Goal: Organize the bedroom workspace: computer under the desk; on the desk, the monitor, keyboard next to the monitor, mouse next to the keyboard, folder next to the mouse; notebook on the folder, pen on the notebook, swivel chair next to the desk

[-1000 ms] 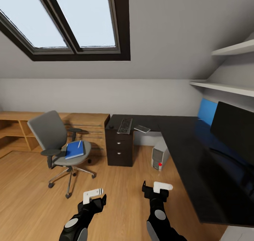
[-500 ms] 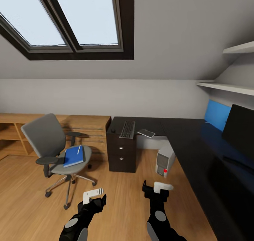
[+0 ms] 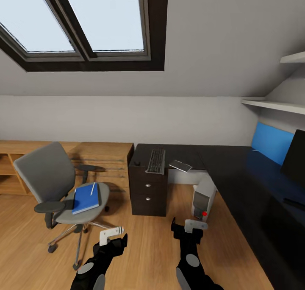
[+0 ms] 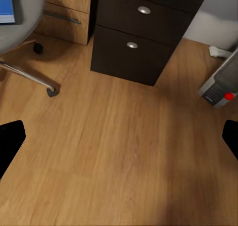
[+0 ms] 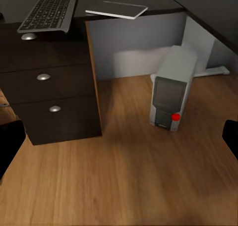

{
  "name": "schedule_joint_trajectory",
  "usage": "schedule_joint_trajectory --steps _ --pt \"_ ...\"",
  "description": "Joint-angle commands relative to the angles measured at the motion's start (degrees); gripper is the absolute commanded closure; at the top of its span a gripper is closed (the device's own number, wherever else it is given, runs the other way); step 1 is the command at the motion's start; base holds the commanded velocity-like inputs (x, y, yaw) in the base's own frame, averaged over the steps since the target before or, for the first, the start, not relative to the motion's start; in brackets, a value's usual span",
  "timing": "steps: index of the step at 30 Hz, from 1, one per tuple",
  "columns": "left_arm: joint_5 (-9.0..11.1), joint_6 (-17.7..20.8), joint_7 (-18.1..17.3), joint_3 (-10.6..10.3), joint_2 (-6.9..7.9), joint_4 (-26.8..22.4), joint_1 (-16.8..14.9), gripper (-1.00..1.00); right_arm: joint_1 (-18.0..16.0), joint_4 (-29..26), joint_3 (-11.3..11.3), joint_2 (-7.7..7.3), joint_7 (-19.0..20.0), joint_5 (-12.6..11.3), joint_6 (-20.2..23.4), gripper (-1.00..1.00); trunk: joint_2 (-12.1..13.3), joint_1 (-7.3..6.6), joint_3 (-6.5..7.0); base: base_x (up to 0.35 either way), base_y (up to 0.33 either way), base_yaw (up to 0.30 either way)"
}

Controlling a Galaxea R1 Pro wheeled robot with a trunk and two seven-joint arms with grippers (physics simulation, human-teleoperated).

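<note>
the left gripper [image 3: 113, 234] and the right gripper [image 3: 189, 227] are hanging low over the wooden floor [image 3: 144, 243], both with fingers spread wide and nothing between them; in the wrist views only the dark fingertips [image 4: 11, 137] are showing at the edges. the swivel chair [image 3: 59, 184] is standing apart from the desk [image 3: 237, 171], in front of a light wooden dresser [image 3: 101, 154], and is carrying a blue folder or notebook [image 3: 86, 198] with the pen [image 3: 92, 188] lying on top of it. the keyboard [image 3: 156, 161] is lying on the desk above the black drawer unit [image 3: 148, 192], with a thin grey slab [image 3: 180, 166] just beside it. the computer [image 3: 203, 196] is standing on the floor under the desk. the monitor [image 3: 295, 165] is sitting on the desk's right wing in front of the blue back panel [image 3: 271, 143].
</note>
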Motion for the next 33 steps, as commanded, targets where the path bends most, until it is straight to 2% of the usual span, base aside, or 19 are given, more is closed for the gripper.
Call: schedule_joint_trajectory --steps 1,12,30,31,33 --pt "0.59 0.17 0.54 -0.08 0.02 -0.08 -0.03 -1.0 -0.06 -0.06 0.14 -0.02 -0.38 -0.27 0.21 -1.0 -0.05 0.04 -0.02 0.319 0.17 -0.19" --pt "0.54 0.17 0.54 -0.17 0.02 -0.08 -0.03 -1.0 -0.06 -0.06 0.12 -0.02 -0.38 -0.27 0.21 -1.0 -0.05 0.04 0.46 0.319 0.149 -0.206" --pt "0.5 0.14 0.54 -0.27 0.02 -0.08 -0.03 -1.0 -0.06 1.3 0.08 -0.02 -0.38 -0.27 0.13 -1.0 -0.05 0.04 0.49 0.319 0.13 -0.012" --pt "0.45 0.09 0.54 -0.31 0.02 -0.15 -0.03 -1.0 -0.06 1.56 0.22 -0.02 -0.38 -0.21 -2.03 -1.0 -0.05 0.04 0.49 0.319 0.125 0.0" --pt "0.45 0.08 0.54 -0.33 0.02 -0.16 -0.03 -1.0 -0.06 1.62 0.24 -0.03 -0.35 -0.23 -2.61 -1.0 -0.05 0.04 0.49 0.319 0.124 0.0"
